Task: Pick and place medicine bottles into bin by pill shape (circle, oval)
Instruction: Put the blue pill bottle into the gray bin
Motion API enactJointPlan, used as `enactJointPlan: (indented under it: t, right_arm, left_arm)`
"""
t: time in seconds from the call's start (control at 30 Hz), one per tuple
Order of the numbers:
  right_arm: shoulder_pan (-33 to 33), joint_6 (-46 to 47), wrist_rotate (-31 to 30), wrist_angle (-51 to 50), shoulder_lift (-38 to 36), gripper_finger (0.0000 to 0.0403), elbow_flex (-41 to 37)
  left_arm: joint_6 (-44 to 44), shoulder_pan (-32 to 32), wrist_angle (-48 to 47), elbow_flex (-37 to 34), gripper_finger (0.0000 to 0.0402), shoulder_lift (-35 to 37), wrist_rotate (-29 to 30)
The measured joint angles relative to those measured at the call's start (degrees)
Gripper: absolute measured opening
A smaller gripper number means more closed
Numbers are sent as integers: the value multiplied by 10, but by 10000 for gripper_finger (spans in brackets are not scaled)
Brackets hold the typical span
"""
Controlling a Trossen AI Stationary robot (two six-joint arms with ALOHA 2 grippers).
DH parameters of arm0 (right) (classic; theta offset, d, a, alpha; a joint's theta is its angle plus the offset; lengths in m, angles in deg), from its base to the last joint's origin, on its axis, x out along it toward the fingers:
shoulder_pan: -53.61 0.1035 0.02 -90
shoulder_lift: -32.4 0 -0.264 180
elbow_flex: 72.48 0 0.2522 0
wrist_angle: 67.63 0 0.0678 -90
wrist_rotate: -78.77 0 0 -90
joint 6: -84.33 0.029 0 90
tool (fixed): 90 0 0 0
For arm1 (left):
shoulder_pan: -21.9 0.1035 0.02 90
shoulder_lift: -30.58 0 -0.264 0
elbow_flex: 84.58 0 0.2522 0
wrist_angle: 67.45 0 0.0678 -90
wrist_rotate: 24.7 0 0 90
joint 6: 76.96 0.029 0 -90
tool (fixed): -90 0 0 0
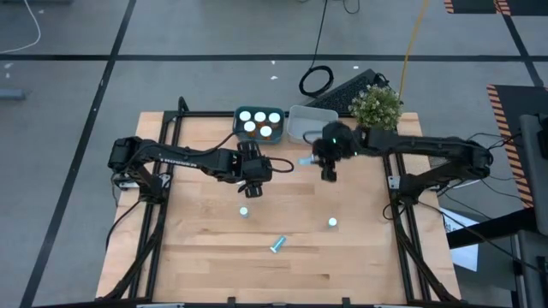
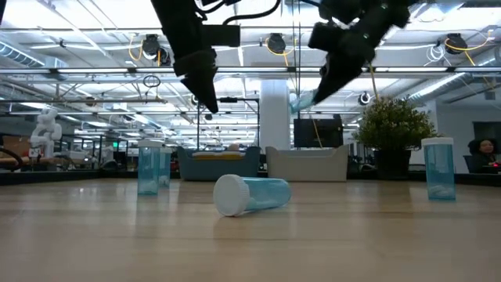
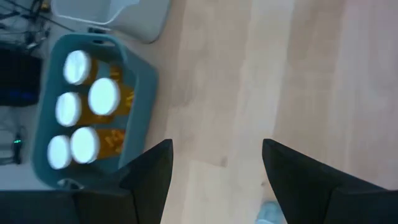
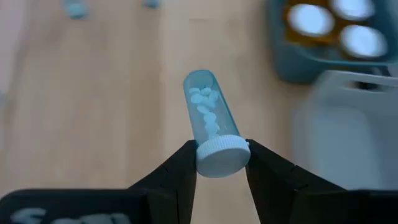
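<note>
Right pincer [image 4: 219, 163] clamped on white cap of pale-blue bottle [image 4: 208, 112], aloft near grey bin [image 1: 308, 125]. Left pincer [image 3: 214, 163] wide, empty, beside teal bin [image 3: 140, 87].

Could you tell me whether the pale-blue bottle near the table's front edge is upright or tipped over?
Tipped over: the pale-blue translucent bottle lies on its side.

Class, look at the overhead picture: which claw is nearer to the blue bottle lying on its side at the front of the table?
The left claw. It hangs open above the table, behind the lying bottle and slightly left. The right claw, gripping another blue bottle, is farther back, near the bins.
</note>
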State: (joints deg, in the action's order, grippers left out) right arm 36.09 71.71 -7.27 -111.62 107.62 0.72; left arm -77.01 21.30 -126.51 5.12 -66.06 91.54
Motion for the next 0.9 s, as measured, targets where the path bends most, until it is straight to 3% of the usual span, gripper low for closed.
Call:
enactJointPlan:
  t: [0.4, 0.5, 0.67, 0.9]
  right_arm:
    - [-144, -19, -28, -289, 130, 118, 277]
    - [-168, -47, -42, -316, 176, 118, 326]
    - [-182, -126, -123, -330, 247, 118, 390]
    - [-184, -250, -220, -323, 316, 118, 421]
  left_arm:
    - [-17, 1, 43, 0, 248, 0, 9]
    - [-41, -8, 43, 0, 248, 0, 10]
    - [-56, -24, 42, 0, 248, 0, 10]
    - [-63, -25, 59, 0, 248, 0, 39]
